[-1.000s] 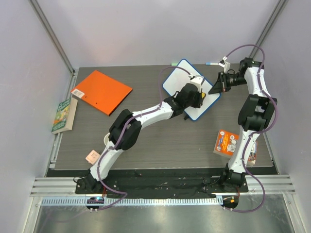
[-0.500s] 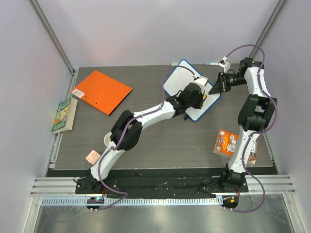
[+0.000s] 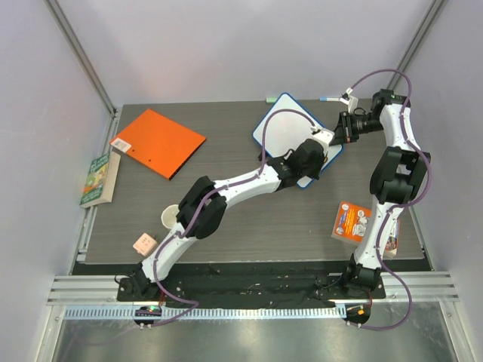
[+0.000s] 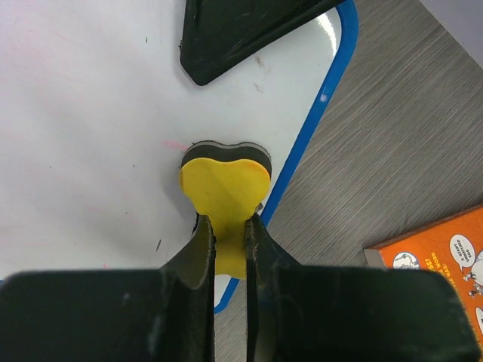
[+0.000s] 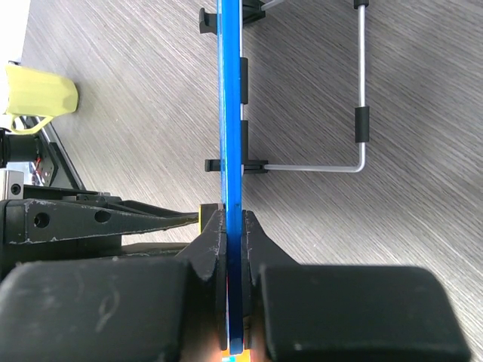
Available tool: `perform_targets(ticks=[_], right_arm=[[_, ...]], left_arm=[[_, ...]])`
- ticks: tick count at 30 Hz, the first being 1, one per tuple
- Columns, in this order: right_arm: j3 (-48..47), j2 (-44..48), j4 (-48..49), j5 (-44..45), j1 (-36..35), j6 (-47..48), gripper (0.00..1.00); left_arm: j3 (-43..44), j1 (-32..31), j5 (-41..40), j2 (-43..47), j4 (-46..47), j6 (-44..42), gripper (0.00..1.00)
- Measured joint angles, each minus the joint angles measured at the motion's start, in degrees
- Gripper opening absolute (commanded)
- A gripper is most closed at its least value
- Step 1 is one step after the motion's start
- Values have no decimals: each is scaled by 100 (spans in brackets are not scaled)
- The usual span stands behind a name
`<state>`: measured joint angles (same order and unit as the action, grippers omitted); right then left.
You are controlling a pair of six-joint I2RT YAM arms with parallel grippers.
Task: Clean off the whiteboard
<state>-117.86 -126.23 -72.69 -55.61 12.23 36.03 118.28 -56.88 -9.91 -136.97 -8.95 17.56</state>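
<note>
**A:** Starting nearest the bases, what has changed in the last second?

**B:** The left arm now stretches further out over the dark grey wood-grain table (image 3: 287, 219). The left gripper (image 4: 226, 230) has slid from the middle of the board out to its near right edge.

**A:** What is it carrying?

**B:** Its jaws are narrow and pinch a yellow foam eraser with a dark felt base (image 4: 225, 177). The felt sits on the white surface, just inside the blue rim (image 4: 317, 128).

**A:** And where is the board itself?

**B:** The small white rectangular whiteboard with the blue rim (image 3: 283, 124) lies at an angle at the far right-centre of the table, and it hasn't shifted. Further right, the right gripper (image 5: 230, 226) stays clamped on the rim at the right corner, jaws nearly together around the thin edge.

**A:** What does that mean for the erasing?

**B:** It looks like one wiping stroke has run out to the edge while the other arm holds the board in place. A faint pink streak (image 4: 175, 143) shows just left of the eraser, so I'd judge the job unfinished, and that patch likely needs another pass.
</note>
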Motion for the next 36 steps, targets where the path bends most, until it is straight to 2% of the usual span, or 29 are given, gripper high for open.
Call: perform_targets(ticks=[6, 15, 21, 32, 36], right_arm=[[0, 0, 140, -76, -28, -48, 1], [-275, -35, 9, 0, -127, 7, 1], [-673, -210, -404, 166, -179, 223, 1], [-977, -293, -820, 219, -238, 789, 1], [-988, -293, -844, 240, -247, 815, 13]], left_arm=[[-52, 175, 122, 33, 39, 177, 0], [-922, 938, 560, 417, 713, 756, 0], [-1766, 1353, 225, 675, 1040, 776, 0], [-3348, 1390, -533, 1700, 1261, 575, 0], [-3526, 1397, -678, 2260, 1303, 468, 0]])
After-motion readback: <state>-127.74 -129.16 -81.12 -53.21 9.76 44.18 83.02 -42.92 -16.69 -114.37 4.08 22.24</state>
